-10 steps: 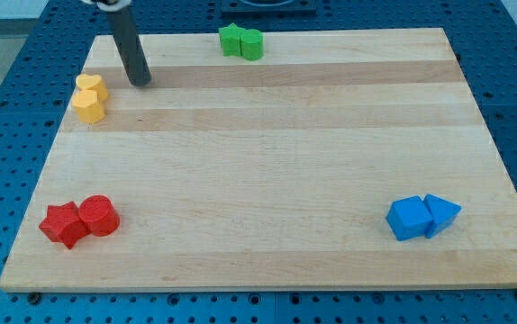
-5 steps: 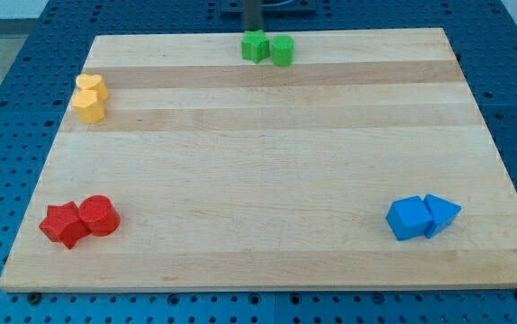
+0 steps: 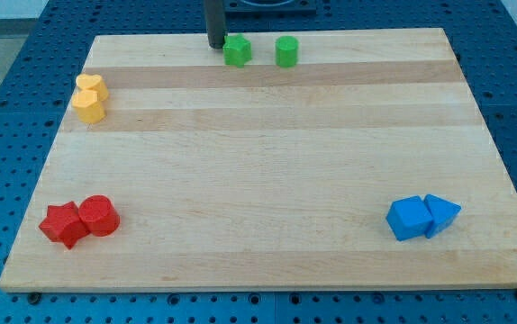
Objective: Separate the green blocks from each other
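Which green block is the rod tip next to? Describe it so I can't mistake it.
Look along the wooden board's top edge. Two green blocks sit apart there; it is the left, star-like green block, with my tip at its left, unlike the round green cylinder.

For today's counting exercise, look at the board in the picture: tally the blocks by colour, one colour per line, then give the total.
Green: 2, a star-like block and a cylinder, set apart, with my tip just left of the star-like one
Yellow: 2
Red: 2
Blue: 2
Total: 8 blocks
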`<state>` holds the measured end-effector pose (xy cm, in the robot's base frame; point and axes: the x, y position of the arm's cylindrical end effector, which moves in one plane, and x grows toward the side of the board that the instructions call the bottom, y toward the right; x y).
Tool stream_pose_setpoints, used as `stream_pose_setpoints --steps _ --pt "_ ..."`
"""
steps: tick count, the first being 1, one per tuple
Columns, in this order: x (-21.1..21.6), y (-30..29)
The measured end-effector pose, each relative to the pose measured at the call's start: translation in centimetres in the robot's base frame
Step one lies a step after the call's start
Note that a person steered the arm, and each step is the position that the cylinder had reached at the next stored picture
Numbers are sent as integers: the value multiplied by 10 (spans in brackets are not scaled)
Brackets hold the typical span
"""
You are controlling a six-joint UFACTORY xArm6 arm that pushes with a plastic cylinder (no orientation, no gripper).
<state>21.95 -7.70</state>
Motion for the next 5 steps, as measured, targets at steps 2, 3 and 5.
stream_pose_setpoints --steps 2,3,5 --pt "10 147" --pt "15 168" --pt "51 164"
